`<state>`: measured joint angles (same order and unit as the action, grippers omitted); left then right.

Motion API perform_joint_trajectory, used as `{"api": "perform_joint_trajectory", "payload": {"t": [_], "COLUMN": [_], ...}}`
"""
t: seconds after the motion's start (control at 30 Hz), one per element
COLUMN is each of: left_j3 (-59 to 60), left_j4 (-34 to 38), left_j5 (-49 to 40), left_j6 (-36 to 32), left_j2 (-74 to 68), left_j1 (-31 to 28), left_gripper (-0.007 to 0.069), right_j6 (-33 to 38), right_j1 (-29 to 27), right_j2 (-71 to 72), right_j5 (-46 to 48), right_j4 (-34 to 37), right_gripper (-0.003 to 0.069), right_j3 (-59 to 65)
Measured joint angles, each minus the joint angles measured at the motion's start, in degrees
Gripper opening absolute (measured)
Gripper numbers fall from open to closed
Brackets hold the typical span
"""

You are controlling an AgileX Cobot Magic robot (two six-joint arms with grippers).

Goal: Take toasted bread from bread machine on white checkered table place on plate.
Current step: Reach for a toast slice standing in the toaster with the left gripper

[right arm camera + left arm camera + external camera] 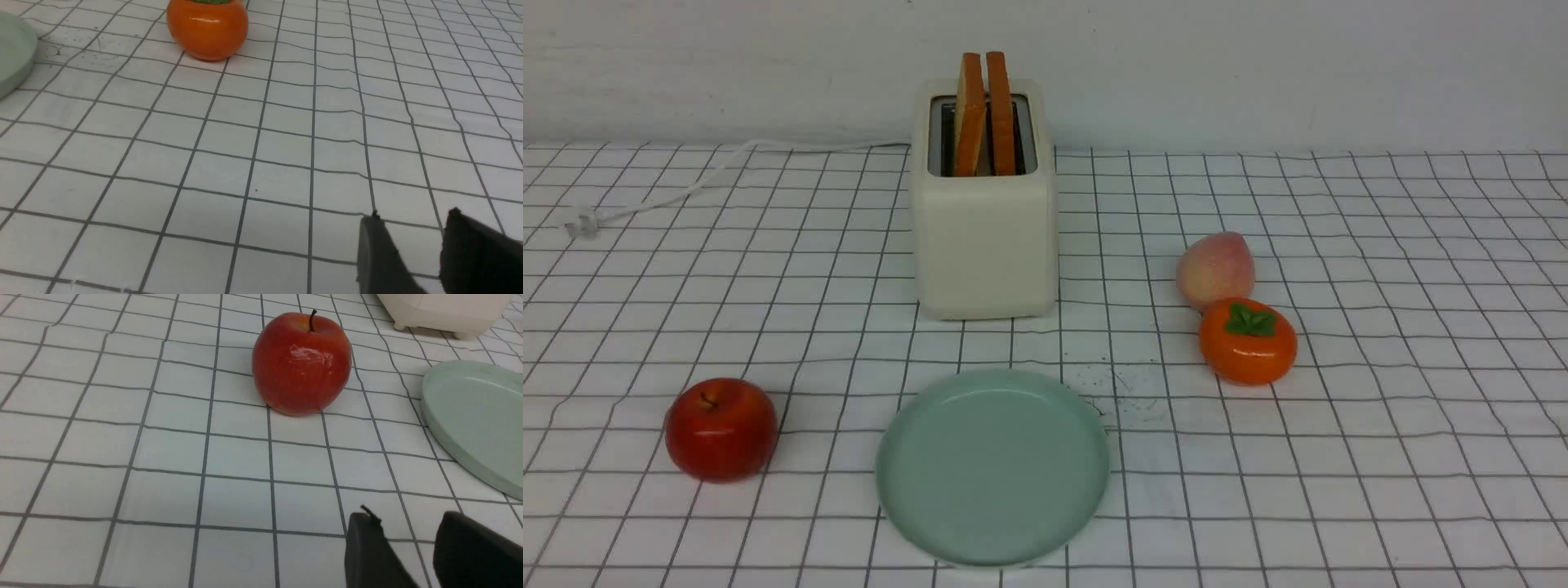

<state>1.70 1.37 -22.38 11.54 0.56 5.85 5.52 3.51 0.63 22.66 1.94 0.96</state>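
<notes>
Both claws [400,522] [412,222] apart, gripping nothing; toast bottoms [985,122] hidden inside toaster [987,245].

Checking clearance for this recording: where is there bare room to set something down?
Bare cloth lies between the red apple and plate, and right of the persimmon. It's crowded where the peach meets the persimmon; toast slices nearly fill the toaster's opening.

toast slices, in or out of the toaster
In: both slices stand upright in the toaster's top slots, their upper parts sticking out.
</notes>
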Motion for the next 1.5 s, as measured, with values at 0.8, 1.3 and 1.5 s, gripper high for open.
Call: {"api": "perform_joint_trajectory", "payload": {"t": [0.8, 1.3, 1.5], "left_j3": [0.00, 0.00, 0.00], "left_j4": [0.00, 17.27, 33.20], "left_j5": [0.00, 12.09, 23.64], "left_j6": [0.00, 0.18, 0.18], "left_j2": [0.00, 0.00, 0.00], "left_j1": [0.00, 0.00, 0.00], "left_gripper": [0.0237, 0.0237, 0.0237], "right_j6": [0.00, 0.00, 0.00], "right_j1": [0.00, 0.00, 0.00], "right_j2": [0.00, 0.00, 0.00], "right_j5": [0.00, 0.00, 0.00], "right_j4": [0.00, 0.00, 0.00], "right_gripper": [0.0241, 0.0241, 0.0241], "right_j3": [0.00, 0.00, 0.00]}}
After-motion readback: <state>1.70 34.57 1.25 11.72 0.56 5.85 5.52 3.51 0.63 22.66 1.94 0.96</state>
